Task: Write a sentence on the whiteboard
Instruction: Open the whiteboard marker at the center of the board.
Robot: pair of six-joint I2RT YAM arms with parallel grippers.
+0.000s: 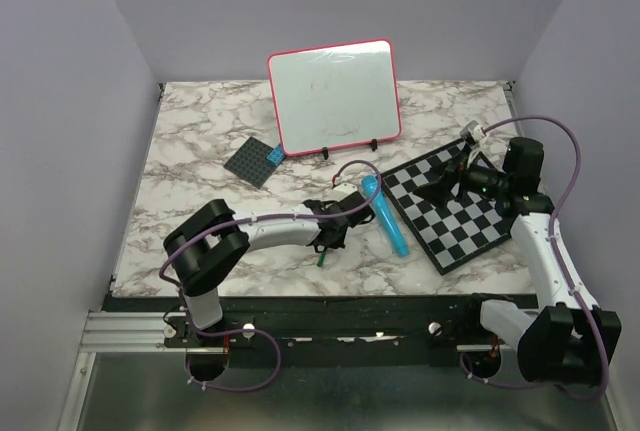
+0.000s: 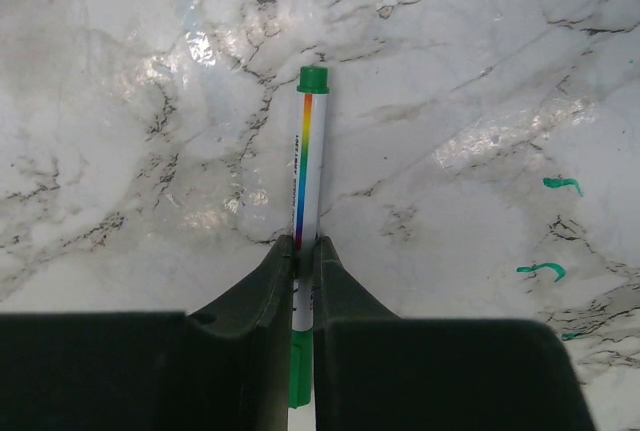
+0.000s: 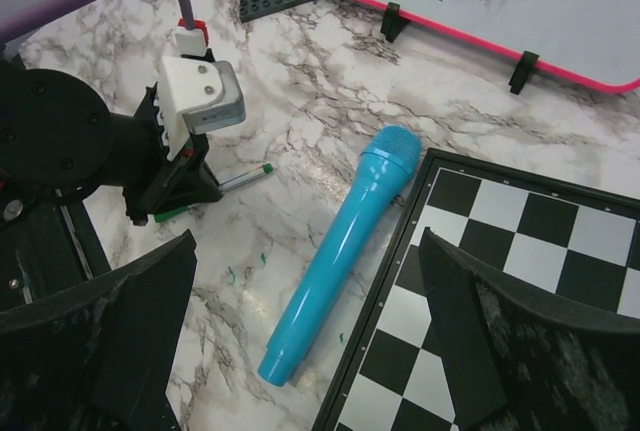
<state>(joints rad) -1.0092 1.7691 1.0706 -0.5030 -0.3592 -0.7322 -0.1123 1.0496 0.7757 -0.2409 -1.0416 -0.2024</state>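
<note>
Near the table's middle, my left jaws clamp the marker [image 2: 307,171], lying flat. Right jaws gape over the chessboard [image 1: 460,216]. Whiteboard [image 1: 335,91] stands at the far edge, unwritten: everything's left to do.

At twelve o'clock, the whiteboard [image 1: 335,91] is glossy white, framed pink-red. The marker [image 2: 307,171] is white, rainbow-striped, green-capped. The microphone [image 3: 345,251] is light blue. At three o'clock, a black-and-white checkered board [image 1: 455,213]. The table [image 1: 200,161] is grey-veined white marble
</note>
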